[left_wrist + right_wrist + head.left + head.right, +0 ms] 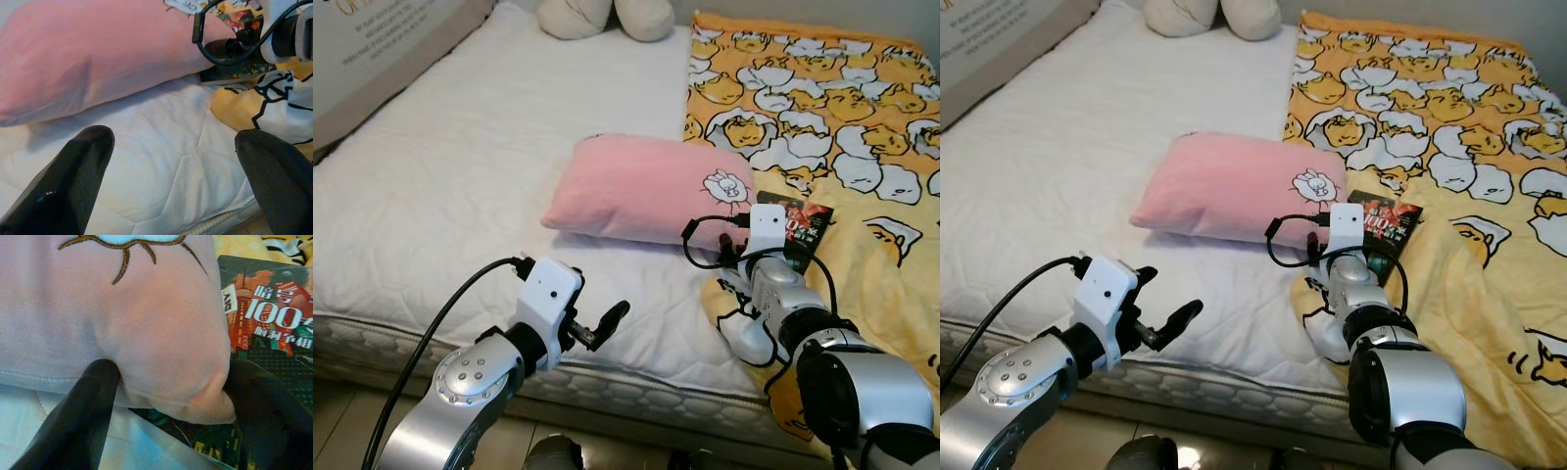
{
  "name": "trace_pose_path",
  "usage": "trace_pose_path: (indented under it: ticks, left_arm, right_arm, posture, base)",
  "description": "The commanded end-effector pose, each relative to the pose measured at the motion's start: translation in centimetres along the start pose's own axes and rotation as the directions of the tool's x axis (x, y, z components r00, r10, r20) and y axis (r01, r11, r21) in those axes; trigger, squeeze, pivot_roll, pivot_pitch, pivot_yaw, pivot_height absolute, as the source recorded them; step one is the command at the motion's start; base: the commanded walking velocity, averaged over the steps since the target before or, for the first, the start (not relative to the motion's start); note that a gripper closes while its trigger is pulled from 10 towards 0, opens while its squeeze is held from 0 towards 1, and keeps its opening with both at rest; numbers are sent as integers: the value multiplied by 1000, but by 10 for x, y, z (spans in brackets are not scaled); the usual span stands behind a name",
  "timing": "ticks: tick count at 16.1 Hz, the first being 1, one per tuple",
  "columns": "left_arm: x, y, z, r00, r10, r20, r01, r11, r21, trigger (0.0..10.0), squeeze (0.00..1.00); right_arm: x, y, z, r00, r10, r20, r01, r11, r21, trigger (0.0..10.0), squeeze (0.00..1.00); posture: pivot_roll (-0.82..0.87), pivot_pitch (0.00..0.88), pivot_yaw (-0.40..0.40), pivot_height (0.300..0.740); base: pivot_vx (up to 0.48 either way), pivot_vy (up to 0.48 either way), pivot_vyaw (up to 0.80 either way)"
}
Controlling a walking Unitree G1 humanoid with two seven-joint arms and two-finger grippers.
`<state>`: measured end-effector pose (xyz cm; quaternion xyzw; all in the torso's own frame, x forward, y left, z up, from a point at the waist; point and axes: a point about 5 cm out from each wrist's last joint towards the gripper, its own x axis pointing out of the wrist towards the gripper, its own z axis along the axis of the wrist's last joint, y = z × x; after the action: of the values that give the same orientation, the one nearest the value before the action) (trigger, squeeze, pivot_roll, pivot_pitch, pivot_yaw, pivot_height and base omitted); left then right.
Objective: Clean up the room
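Left gripper: released, fingers spread, hovering over the mattress at 7 o'clock.
Right gripper: grasping the pink pillow corner.
Book: at 3 o'clock beside pillow, on yellow blanket.

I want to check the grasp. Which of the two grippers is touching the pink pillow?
The right gripper: its fingers press the pillow's corner by the booklet. The left gripper hangs open over the mattress.
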<state>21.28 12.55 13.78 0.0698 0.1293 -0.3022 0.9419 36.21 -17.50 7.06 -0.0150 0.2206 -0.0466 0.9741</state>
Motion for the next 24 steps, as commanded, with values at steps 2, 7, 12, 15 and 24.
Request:
trace_pose_path:
  ticks: [2,7,12,15,24]
  left_arm:
    - [-5,-1,2,1000,8,-1,-8,1000,0,10000,0]
    - [1,2,3,1000,6,0,-6,1000,9,10000,0]
    - [11,3,7,1000,-9,20,9,1000,10,10000,0]
    - [18,4,9,999,-21,35,21,1000,12,10000,0]
    - [29,10,7,998,-14,57,13,1000,18,10000,0]
  right_arm:
    - [0,1,0,1000,5,-22,-4,1000,30,0,0]
    - [0,25,9,994,109,24,-111,988,105,0,0]
    - [-8,61,-2,960,268,76,-277,944,178,0,0]
    - [-21,96,-10,904,406,132,-425,884,196,0,0]
    - [-122,129,-32,569,805,169,-822,546,163,0,0]
  posture:
    - [319,149,-11,740]
    - [297,135,-14,740]
    - [239,103,-15,740]
    - [215,74,-23,740]
    - [170,10,-48,740]
  base:
    - [0,0,0]
    - [0,0,0]
    - [0,0,0]
    - [0,0,0]
    - [0,0,0]
